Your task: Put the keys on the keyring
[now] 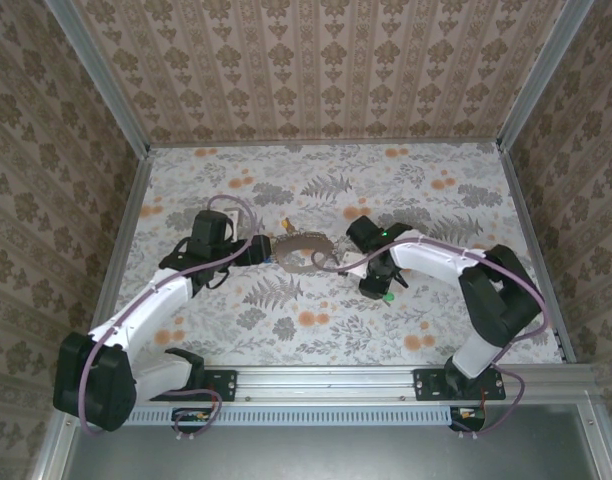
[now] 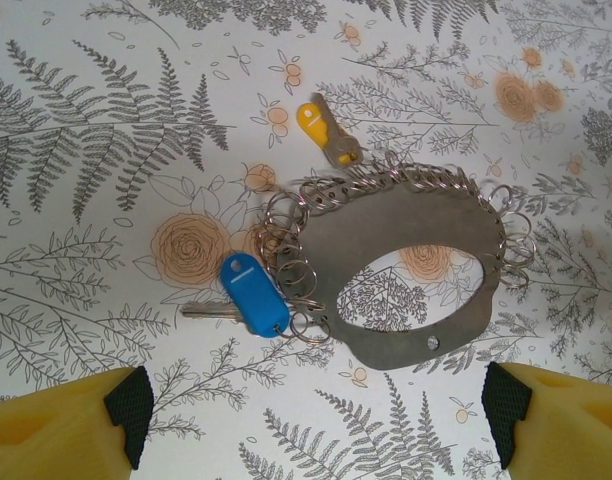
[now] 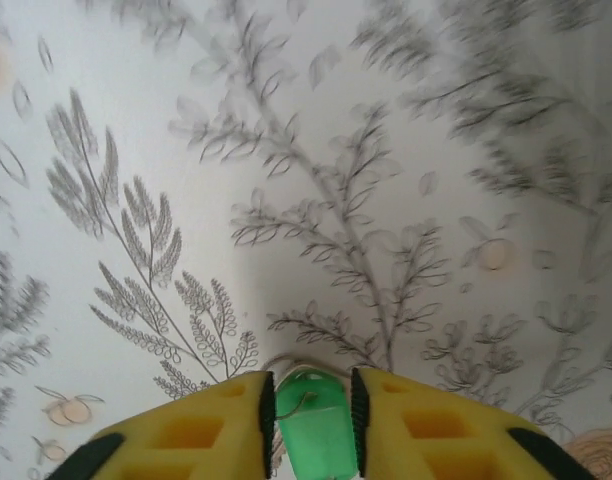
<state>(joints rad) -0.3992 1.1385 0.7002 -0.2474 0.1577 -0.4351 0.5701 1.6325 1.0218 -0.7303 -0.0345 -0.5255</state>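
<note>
While the keyring (image 1: pixel 304 252) lies flat on the tabletop (image 1: pixel 466 190) just ahead of the left gripper (image 1: pixel 258 250), the right gripper (image 1: pixel 384 282) waits off the ring's other side with a green key (image 1: pixel 386 296) at its tip. That split suggests one arm steadies and the other feeds.

From the left wrist, the left gripper (image 2: pixel 318 415) stands spread wide around nothing. The keyring (image 2: pixel 386 222), a grey band fringed with small split rings, sits just beyond its fingers (image 2: pixel 56 435). A blue key (image 2: pixel 254 293) lies among the rings toward the left finger, and a yellow key (image 2: pixel 316 122) at the far edge. Whether either is threaded, I cannot tell.

From the right wrist, the right gripper (image 3: pixel 311 415) pinches the green key (image 3: pixel 314 425) by its head, probably so it can be set down on the table.
</note>
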